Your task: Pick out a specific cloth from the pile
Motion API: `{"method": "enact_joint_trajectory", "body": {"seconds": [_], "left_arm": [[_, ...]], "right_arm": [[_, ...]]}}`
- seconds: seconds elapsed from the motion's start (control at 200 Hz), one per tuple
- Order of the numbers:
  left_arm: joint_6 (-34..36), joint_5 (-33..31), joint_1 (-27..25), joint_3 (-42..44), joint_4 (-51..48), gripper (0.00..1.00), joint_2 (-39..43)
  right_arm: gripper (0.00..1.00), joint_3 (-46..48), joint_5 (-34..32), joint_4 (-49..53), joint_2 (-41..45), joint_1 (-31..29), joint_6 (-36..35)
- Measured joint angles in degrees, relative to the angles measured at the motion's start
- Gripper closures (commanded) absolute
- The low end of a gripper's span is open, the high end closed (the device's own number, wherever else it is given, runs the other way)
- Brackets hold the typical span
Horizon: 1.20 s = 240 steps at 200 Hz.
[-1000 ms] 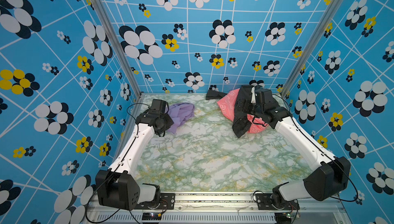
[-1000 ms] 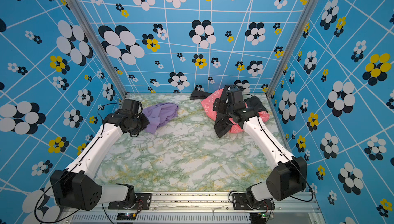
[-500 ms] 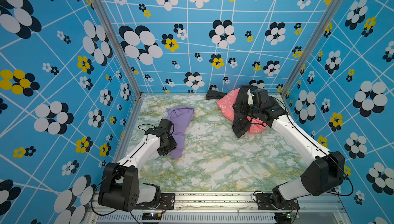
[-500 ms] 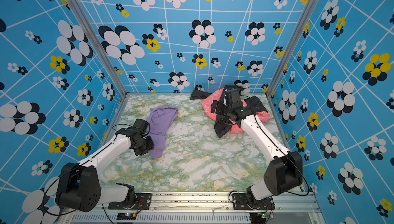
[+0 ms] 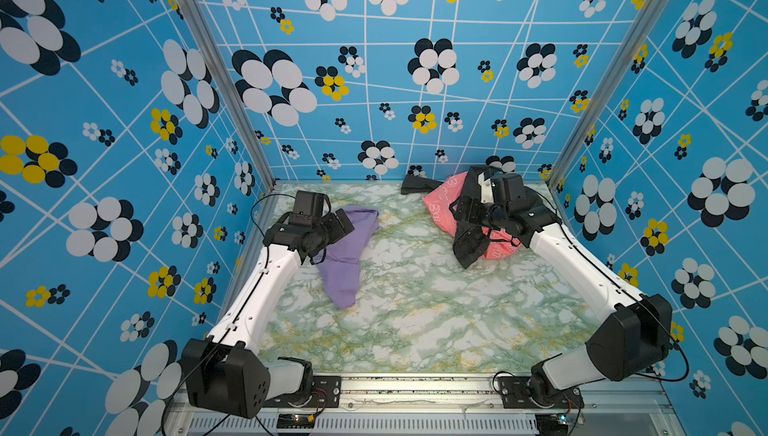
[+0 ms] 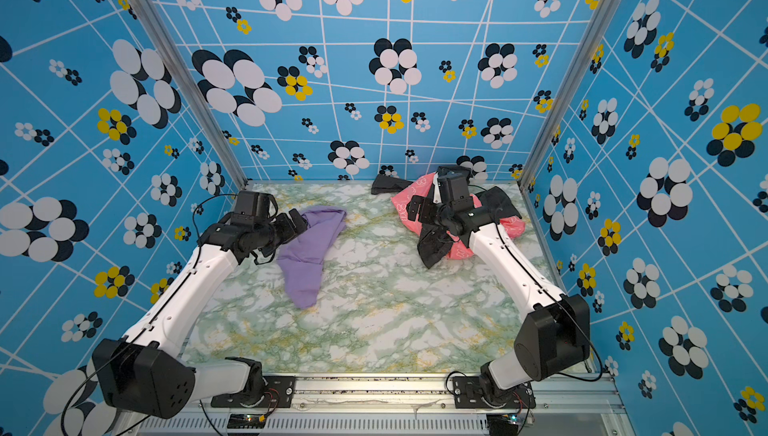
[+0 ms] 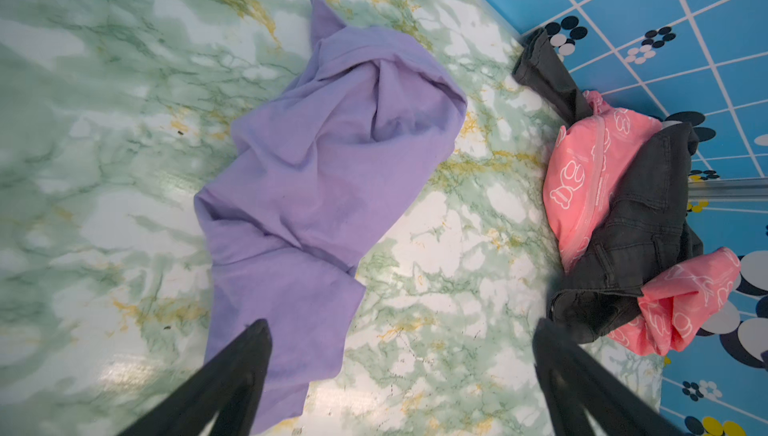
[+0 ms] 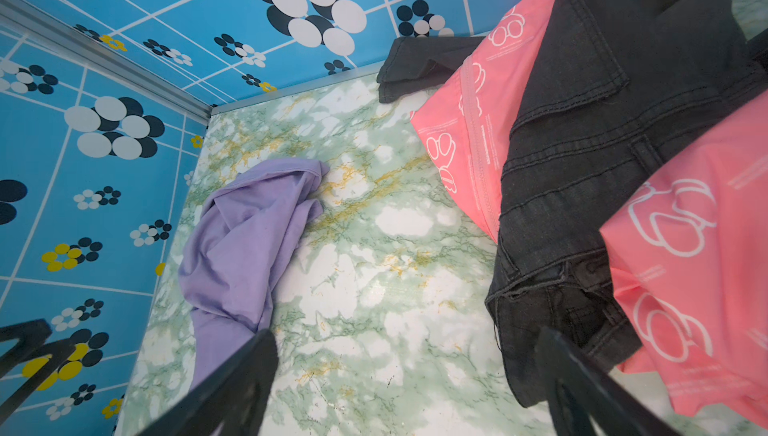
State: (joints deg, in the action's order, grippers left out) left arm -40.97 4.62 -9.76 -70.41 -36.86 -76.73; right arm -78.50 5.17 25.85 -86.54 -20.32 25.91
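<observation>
Left gripper (image 7: 400,326) is standing wide open now, gripping nothing. A second ago it was clamped on the cloth (image 5: 345,263) and dragging it. The lavender cloth is lying loose and stretched out on the marble table (image 5: 415,322), left of centre, well apart from the pile (image 5: 436,209) in the far right corner. Right gripper (image 8: 405,332) is hovering over the pile, spread open and empty. Separation is looking done, and the lettering on the pink cloth is showing.
</observation>
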Motion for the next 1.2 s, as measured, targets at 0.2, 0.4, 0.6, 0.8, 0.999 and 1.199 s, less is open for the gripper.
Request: {"method": "enact_joint_trajectory", "body": {"seconds": [0.2,0.4,0.6,0.8,0.999,1.199], "left_arm": [[-0.6,1.3,0.1,-3.9,6.1,0.01,-10.9],[-1.3,1.6,0.9,-4.9,10.7,0.01,-18.5],[-2.8,1.7,2.2,-6.4,13.4,0.01,-27.3],[-4.1,3.2,2.3,-8.3,14.2,0.01,-36.2],[-4.0,4.0,2.9,-10.0,14.2,0.01,-38.0],[-3.5,4.0,3.3,-10.0,13.5,0.01,-36.3]], "right_arm": [[0.01,-0.1,0.1,-0.2,0.0,0.0,0.0],[0.01,-0.1,0.1,-0.2,1.2,0.0,-0.6],[0.01,-0.1,-0.4,-0.1,2.4,0.0,-1.7],[0.01,-0.1,-0.6,0.2,2.4,0.0,-1.7],[0.01,-0.1,-1.0,0.6,2.4,0.2,-2.2],[0.01,0.3,-1.6,0.7,2.4,0.7,-2.8]]}}
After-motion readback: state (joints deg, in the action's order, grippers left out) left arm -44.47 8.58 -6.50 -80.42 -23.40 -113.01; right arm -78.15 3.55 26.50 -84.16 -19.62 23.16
